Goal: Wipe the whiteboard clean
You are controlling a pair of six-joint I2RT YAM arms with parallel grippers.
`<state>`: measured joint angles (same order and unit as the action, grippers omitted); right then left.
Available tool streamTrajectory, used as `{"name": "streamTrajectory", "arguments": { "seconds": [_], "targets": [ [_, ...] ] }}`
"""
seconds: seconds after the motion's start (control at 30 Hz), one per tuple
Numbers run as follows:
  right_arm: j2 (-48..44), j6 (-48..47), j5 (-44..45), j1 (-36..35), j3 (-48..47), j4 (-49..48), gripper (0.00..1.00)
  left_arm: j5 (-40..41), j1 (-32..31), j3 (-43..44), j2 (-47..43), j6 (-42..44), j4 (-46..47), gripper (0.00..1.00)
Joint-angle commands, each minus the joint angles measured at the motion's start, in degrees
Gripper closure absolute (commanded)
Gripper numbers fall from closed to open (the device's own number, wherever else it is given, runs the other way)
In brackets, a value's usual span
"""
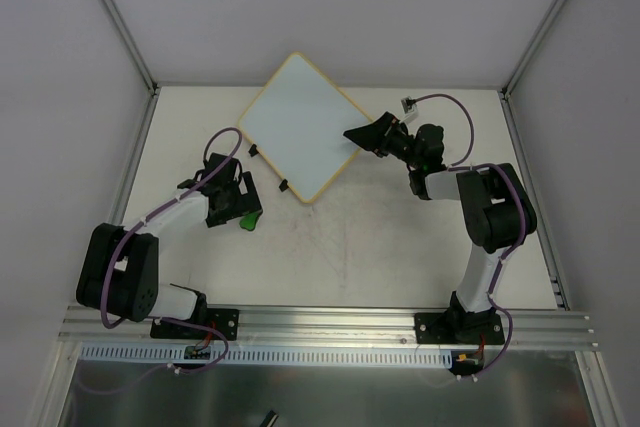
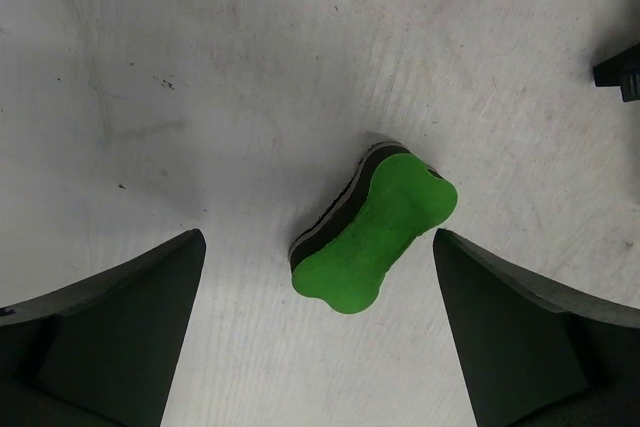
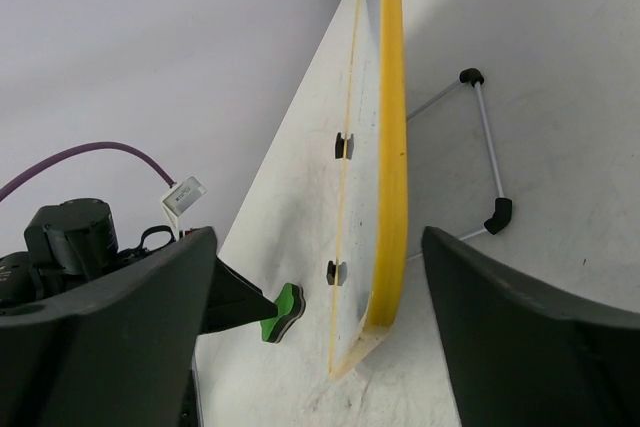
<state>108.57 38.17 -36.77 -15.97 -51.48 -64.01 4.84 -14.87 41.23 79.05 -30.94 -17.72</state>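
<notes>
Green eraser (image 2: 375,237) rests on the tabletop (image 2: 250,67) between the wide-open left jaws. The whiteboard (image 1: 300,127) sits far-centre, its yellow edge between the open right jaws, untouched.

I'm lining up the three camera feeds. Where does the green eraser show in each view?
Top external: green eraser left of centre, at the left tool, below the whiteboard's clipped edge.
Left wrist: eraser mid-frame, between the open fingers.
Right wrist: eraser small, low, left of the whiteboard's yellow edge.
Shared landmark: the left tool, beside the eraser in every view.
</notes>
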Motion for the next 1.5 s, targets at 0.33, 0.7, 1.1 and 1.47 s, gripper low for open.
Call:
{"name": "streamTrajectory", "arguments": {
  "seconds": [0.33,0.7,1.1,1.47],
  "targets": [
    [-1.9,-0.7,0.0,0.1,0.0,-3.5,0.01,2.4,0.6,-2.8,-6.4,-1.4,2.3,0.01],
    [-17.8,-5.9,4.3,2.7,14.1,2.8,0.01,2.8,0.7,-4.1,-13.2,0.0,2.8,0.01],
    [-52.8,-22.9,16.8,3.0,26.9,40.0,0.01,2.7,0.5,-9.4,-25.9,0.4,3.4,0.01],
    [-74.9,-32.6,23.3,1.3,30.2,62.8,0.01,2.5,0.4,-15.0,-33.6,1.8,4.7,0.01]
  ]
}}
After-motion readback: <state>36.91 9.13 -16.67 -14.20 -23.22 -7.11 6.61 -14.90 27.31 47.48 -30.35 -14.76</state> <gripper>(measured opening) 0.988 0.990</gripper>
